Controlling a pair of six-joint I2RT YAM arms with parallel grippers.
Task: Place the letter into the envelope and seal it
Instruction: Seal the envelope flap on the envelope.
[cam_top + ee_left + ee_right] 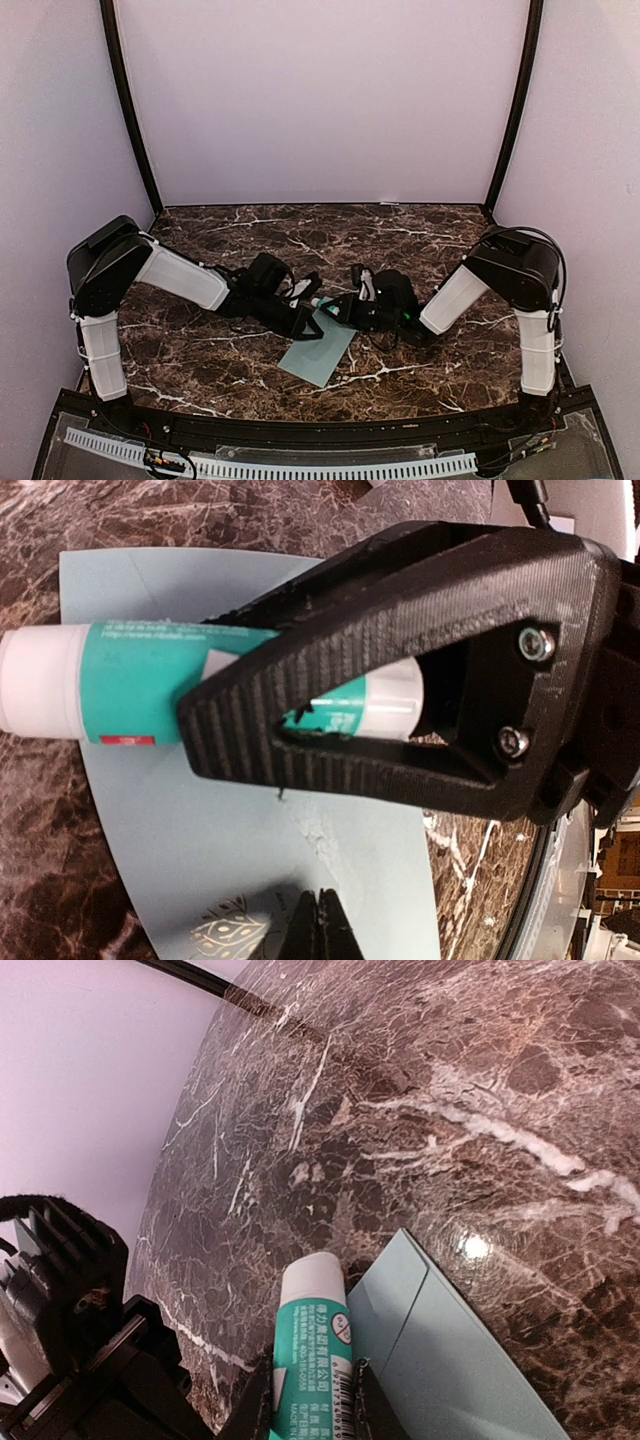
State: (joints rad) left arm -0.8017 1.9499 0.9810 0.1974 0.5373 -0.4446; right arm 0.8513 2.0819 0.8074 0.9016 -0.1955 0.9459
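Note:
The pale teal envelope [322, 352] lies flat on the marble table, at a slant. It also shows in the left wrist view [200, 820] and the right wrist view [450, 1360]. My right gripper [338, 308] [312, 1412] is shut on a teal and white glue stick [312, 1340] and holds it over the envelope's upper end [110, 675]. My left gripper [300, 326] [325, 925] is shut, its tips together just over or on the envelope, beside a gold ornament [222, 935]. A rough whitish smear [322, 832] marks the envelope. The letter is not in view.
The right gripper's black finger [400, 680] fills much of the left wrist view. The dark marble table [420, 230] stretches back to pale walls with black corner posts. A black rail runs along the near edge [320, 428].

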